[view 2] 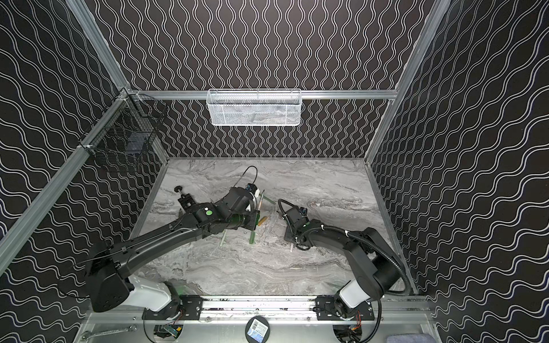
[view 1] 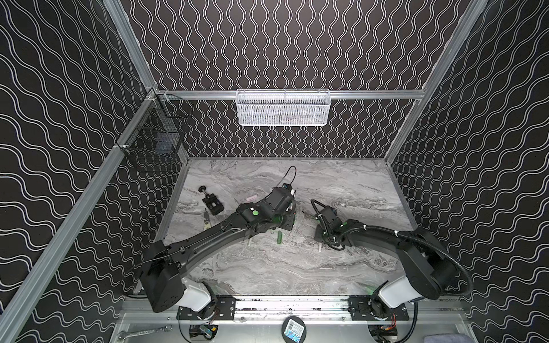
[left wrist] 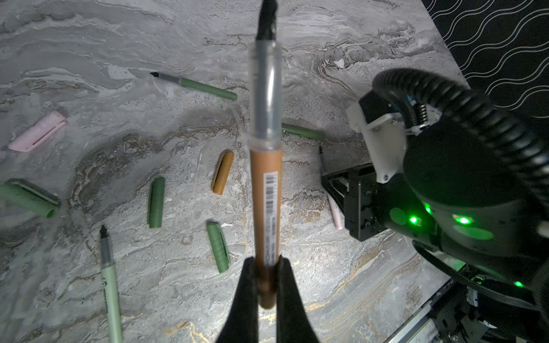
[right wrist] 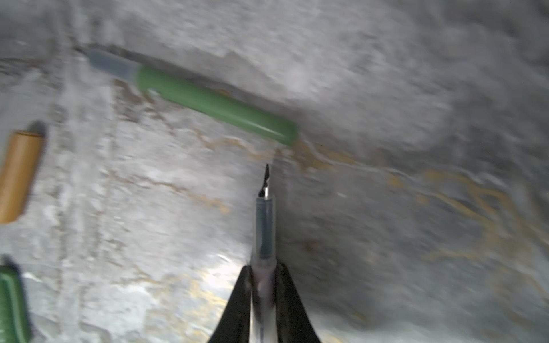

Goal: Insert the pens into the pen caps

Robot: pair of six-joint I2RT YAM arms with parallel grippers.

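Observation:
My left gripper (left wrist: 267, 268) is shut on the lower barrel of the tan-gold pen (left wrist: 266, 193), which is held above the table with its dark tip pointing away. My right gripper (right wrist: 263, 274) is shut on the pale pink-white pen (right wrist: 264, 231), low over the marble beside a green pen (right wrist: 214, 104). On the table lie the pink cap (left wrist: 37, 132), the gold-brown cap (left wrist: 223, 172), two dark green caps (left wrist: 156, 202) (left wrist: 218, 248) and a larger green cap (left wrist: 28, 197). The loose pens are two green ones (left wrist: 199, 86) (left wrist: 303, 131) and a pale green one (left wrist: 110, 285).
A black vise (view 1: 212, 202) and small cutters (view 1: 206, 219) lie at the table's left. A white mesh basket (view 1: 282, 108) hangs on the back rail and a black wire basket (view 1: 154, 139) on the left rail. The two arms come close together mid-table.

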